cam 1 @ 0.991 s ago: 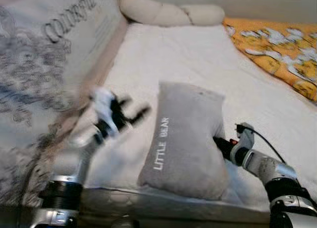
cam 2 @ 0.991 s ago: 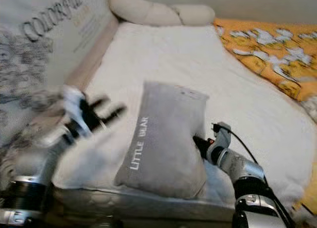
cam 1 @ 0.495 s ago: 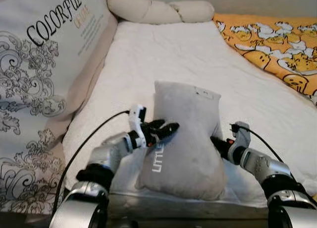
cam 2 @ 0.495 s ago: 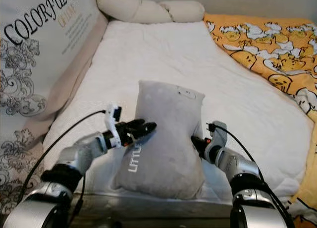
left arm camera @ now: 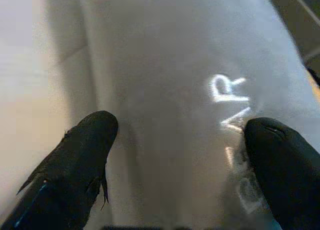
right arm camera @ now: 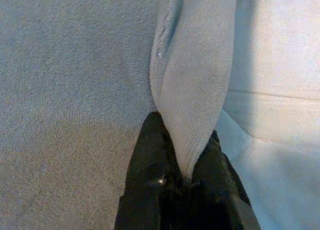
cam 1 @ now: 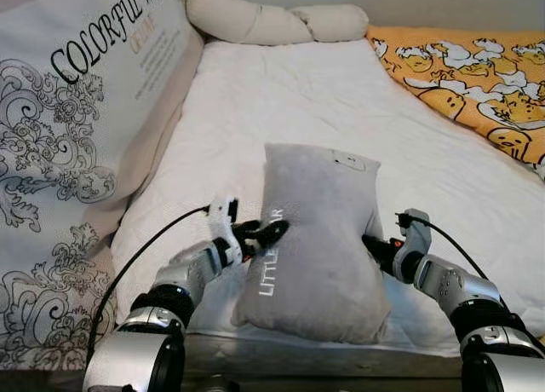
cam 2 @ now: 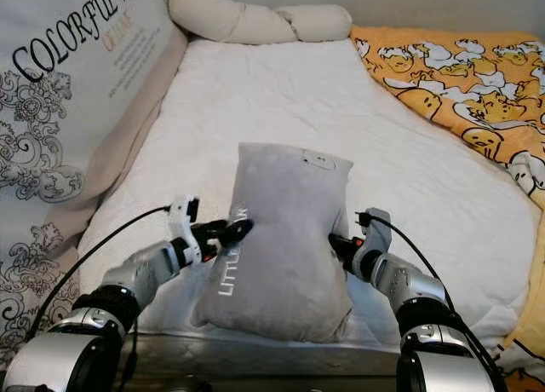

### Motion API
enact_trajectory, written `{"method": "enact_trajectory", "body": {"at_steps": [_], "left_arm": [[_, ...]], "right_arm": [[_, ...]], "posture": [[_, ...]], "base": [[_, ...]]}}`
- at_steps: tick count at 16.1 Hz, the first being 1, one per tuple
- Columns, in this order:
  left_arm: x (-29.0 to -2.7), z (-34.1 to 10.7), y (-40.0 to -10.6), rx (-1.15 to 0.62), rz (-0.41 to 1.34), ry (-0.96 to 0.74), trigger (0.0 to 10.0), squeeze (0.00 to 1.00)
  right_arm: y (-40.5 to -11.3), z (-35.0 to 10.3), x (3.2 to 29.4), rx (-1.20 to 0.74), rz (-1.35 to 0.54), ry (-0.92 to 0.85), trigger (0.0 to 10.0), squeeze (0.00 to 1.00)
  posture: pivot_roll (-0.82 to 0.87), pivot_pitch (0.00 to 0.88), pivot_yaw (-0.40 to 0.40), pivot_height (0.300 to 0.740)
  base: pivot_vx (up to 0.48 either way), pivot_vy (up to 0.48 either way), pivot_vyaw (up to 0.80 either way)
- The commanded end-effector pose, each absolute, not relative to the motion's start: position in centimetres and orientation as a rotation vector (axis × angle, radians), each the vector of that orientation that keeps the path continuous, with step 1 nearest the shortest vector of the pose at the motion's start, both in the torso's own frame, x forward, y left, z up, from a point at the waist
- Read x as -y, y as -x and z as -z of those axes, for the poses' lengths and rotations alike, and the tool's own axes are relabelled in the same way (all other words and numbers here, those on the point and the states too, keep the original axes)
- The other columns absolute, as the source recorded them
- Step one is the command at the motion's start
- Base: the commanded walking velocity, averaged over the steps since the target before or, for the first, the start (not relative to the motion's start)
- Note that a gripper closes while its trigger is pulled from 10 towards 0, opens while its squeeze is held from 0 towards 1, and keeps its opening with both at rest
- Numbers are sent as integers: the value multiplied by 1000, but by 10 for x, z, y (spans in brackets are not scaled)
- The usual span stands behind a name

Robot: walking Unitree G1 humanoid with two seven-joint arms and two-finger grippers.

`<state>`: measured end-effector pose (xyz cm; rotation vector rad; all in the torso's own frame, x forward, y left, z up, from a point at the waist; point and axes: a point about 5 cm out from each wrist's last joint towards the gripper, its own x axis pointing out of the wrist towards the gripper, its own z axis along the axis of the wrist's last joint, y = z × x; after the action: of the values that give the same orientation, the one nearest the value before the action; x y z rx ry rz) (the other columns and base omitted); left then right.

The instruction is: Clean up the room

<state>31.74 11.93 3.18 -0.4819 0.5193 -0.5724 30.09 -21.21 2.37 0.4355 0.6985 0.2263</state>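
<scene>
The grey pillow (cam 1: 315, 239) (lettered "LITTLE BEAR") lies at the white mattress's (cam 1: 289, 94) six-o'clock edge. The right gripper (right arm camera: 186, 185) pinches its side fold, seen close at the wrist; the left gripper (left arm camera: 180, 155) is spread against its lettering. A nine-o'clock cushion (cam 1: 77, 111) reads "COLORFUL".

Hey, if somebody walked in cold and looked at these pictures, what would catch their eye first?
First, the grey Little Bear pillow at the near edge of the white mattress, caught between both arms. The right end effector pinches a fold of its edge, and the left end effector is spread open against the lettered side. Next, the orange cartoon blanket on the right and the big Colorful print cushion on the left.
</scene>
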Motion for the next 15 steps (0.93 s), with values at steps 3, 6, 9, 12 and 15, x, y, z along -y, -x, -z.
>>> {"method": "enact_trajectory", "body": {"at_steps": [3, 6, 9, 12, 15], "left_arm": [[-128, -33, -320, -519, 553, 483, 10000, 1000], [-103, -35, -310, -536, 767, 642, 10000, 1000], [-80, -31, -300, -569, 898, 552, 10000, 1000], [-82, -29, -304, -562, 807, 557, 0, 0], [-82, -30, -303, -547, 829, 547, 0, 0]], "right_arm": [[-305, -27, 214, -701, -221, -413, 0, 0], [-306, -27, 212, -698, -229, -411, 0, 0], [-307, -28, 209, -692, -236, -418, 0, 0], [-308, -28, 203, -674, -250, -437, 0, 0], [-307, -28, 199, -658, -255, -456, 0, 0]], "posture": [[-116, 0, 27, 740], [-117, 0, 28, 740], [-121, 0, 29, 740], [-126, 0, 34, 740], [-120, 0, 33, 740]], "base": [[0, 0, 0], [0, 0, 0], [0, 0, 0], [0, 0, 0], [0, 0, 0]]}}
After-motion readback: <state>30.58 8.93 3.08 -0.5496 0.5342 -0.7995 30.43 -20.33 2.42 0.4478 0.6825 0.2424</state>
